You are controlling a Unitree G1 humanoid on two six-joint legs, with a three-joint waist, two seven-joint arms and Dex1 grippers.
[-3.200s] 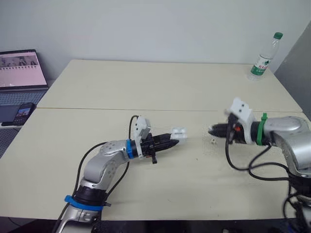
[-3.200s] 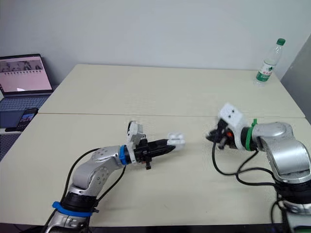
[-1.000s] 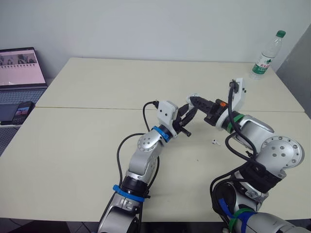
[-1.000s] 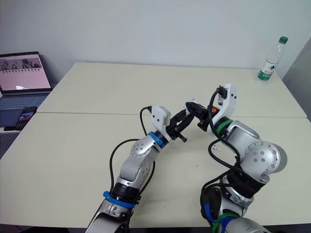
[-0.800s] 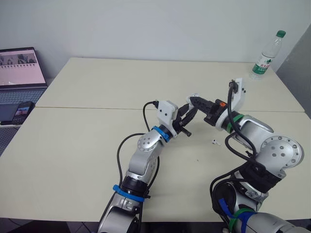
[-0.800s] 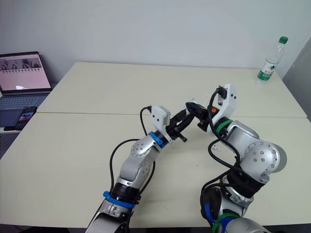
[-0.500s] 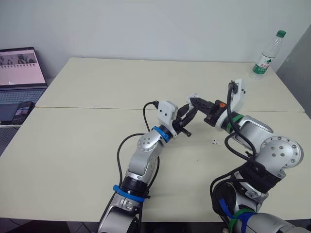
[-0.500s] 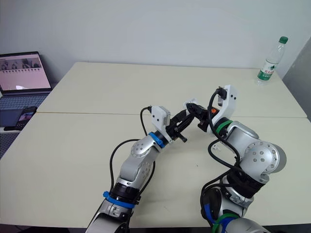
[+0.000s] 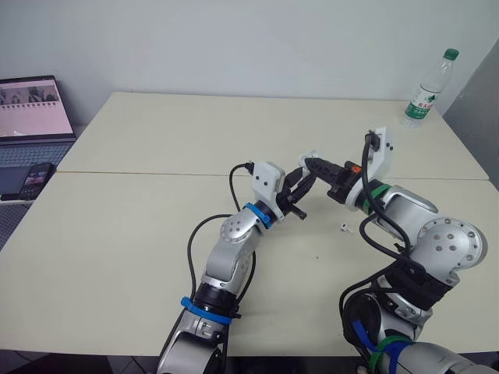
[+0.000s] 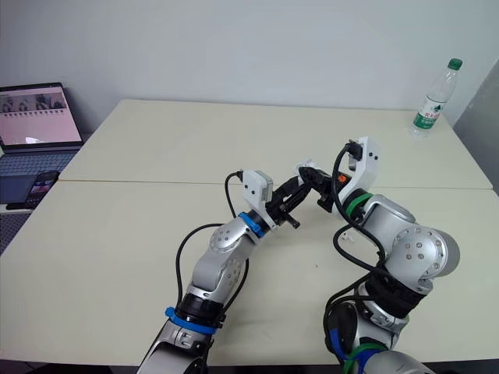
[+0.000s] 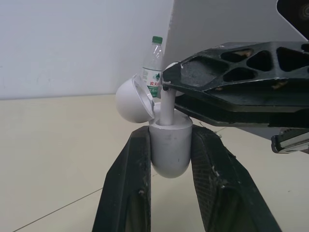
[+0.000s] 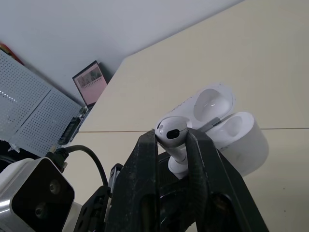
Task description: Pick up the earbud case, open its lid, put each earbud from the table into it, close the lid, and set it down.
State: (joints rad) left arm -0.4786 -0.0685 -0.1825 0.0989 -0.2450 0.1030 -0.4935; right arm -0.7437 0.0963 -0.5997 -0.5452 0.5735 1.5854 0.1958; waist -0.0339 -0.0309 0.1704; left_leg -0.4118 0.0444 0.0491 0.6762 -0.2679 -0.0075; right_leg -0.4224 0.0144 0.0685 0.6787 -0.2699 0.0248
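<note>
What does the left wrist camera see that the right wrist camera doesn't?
Left wrist view, not the right: the water bottle standing in the background. Right wrist view, not the left: the laptop far back. Both: the white earbud case, lid open, with an earbud stem-down at its opening.

Free room and obstacles. We mark the left fingers [image 11: 126, 193], clamped on the earbud case [image 11: 169, 145], meeting the right fingers [image 12: 140, 188], which pinch an earbud [image 12: 171, 133], above the middle of the table [image 9: 156, 226]. A second earbud [image 9: 343, 227] lies near them, toward the right, and a bottle [image 9: 425, 89] stands at the far right corner. The table's left half lies open.
</note>
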